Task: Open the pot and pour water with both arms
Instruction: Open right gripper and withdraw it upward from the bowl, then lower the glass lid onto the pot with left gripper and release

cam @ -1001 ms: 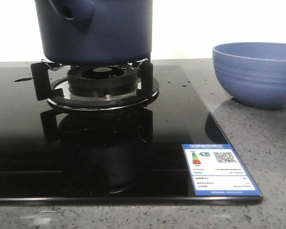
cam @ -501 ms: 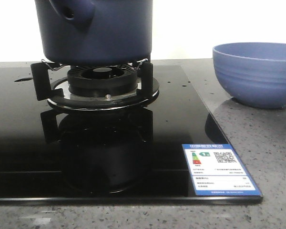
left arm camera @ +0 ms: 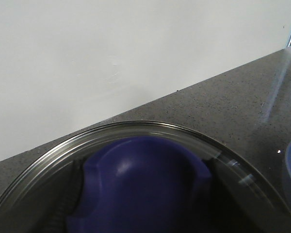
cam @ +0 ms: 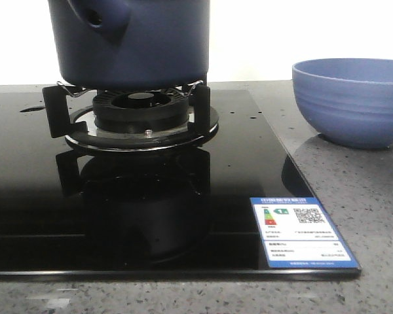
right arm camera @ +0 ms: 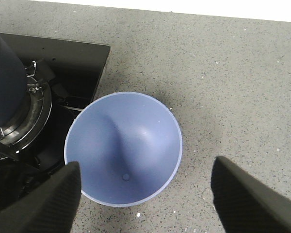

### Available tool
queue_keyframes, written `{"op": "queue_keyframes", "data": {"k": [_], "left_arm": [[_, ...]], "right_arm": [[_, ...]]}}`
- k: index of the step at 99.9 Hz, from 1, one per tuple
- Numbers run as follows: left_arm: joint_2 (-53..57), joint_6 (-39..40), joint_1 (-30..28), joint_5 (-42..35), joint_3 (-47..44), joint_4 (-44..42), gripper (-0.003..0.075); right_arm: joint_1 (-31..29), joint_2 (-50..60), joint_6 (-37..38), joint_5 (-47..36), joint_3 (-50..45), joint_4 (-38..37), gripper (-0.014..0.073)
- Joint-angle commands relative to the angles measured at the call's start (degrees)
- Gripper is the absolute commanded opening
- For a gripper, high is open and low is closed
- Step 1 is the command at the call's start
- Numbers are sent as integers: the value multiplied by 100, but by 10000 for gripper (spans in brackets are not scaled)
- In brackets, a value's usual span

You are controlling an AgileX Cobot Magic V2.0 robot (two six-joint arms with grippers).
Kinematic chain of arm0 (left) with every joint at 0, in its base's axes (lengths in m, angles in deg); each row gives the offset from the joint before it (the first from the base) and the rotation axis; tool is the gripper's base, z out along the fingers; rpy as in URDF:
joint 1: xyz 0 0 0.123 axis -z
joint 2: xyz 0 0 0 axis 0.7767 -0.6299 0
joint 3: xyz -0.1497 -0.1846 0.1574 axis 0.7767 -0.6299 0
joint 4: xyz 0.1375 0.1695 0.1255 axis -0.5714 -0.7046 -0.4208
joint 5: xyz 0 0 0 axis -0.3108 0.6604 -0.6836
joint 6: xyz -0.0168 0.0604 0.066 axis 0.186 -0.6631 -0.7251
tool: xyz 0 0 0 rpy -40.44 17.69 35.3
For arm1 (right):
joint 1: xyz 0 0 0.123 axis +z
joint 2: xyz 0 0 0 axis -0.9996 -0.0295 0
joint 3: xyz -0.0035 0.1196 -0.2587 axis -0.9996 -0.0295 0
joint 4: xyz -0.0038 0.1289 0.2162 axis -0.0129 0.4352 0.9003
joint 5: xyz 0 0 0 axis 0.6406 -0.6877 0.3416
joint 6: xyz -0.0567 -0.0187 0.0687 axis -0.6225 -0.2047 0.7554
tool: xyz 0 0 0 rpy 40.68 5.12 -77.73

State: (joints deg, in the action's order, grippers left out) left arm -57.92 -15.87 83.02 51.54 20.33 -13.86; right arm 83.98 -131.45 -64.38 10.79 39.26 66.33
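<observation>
- The pot [cam: 134,42] sits on the burner grate [cam: 134,114] of the black glass hob [cam: 118,216], its stub handle [cam: 101,16] pointing forward and to our left in the front view.
- The left wrist view looks down on a glass lid [left arm camera: 150,128] with a blue knob [left arm camera: 140,189] close under the camera. We judge the step in hand to be gripping that knob to lift the lid off.
- The left jaws show on either side of the knob, straddling it about its width apart, but we cannot tell whether they have hold of it.
- To do this well we should centre on the knob, close firmly, and lift straight up so the lid clears the rim without dragging the pot off the grate.
- The right gripper [right arm camera: 145,194] hovers above the periwinkle bowl [right arm camera: 123,150] with its jaws spread wide and nothing between them.
- The bowl stands on the grey counter [right arm camera: 233,87], well apart from the pot and just beside the hob's right edge.
- Open counter lies to the right of the bowl and behind it, where a lid might be set down.
- The grate prongs and the hob edge are things to steer clear of when tilting the pot toward the bowl.
</observation>
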Motion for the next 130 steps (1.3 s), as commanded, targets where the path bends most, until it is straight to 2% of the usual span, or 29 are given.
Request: {"op": "queue_keyframes", "data": {"k": [1, 13, 45, 54, 59, 64, 78, 81, 95, 106, 130], "left_arm": [[235, 52, 37, -249, 201, 85, 496], [482, 52, 37, -210, 201, 85, 579], [1690, 52, 37, 60, 201, -35, 559], [2003, 52, 37, 75, 201, -286, 492], [2185, 52, 27, 87, 201, -388, 427], [2328, 52, 4, 146, 201, -450, 341], [2741, 52, -323, 350, -6, -467, -25], [2837, 57, -425, 362, -102, -478, -21], [3486, 182, -1017, 295, -880, -374, -20], [4251, 218, -1465, -153, -1855, -134, -20], [6070, 218, -1911, -667, -3905, 109, -20]], "right_arm": [[-35, 88, -40, -310, 165, 90, 503], [-35, 88, -40, -310, 165, 90, 503], [-35, 88, -40, -343, 165, 202, 503], [-35, 88, -90, -585, 99, 615, 460], [-35, 170, -202, -943, -16, 962, 400], [-35, 274, -414, -1343, -213, 1306, 299], [-35, 726, -1289, -2535, -1095, 2492, -26], [-35, 865, -1484, -2764, -1361, 2743, -69], [-35, 1482, -2365, -3585, -2408, 3024, -64], [-35, 2050, -2873, -4064, -3209, 3024, -64], [-35, 3522, -2940, -4947, -5031, 3024, -64]]}}
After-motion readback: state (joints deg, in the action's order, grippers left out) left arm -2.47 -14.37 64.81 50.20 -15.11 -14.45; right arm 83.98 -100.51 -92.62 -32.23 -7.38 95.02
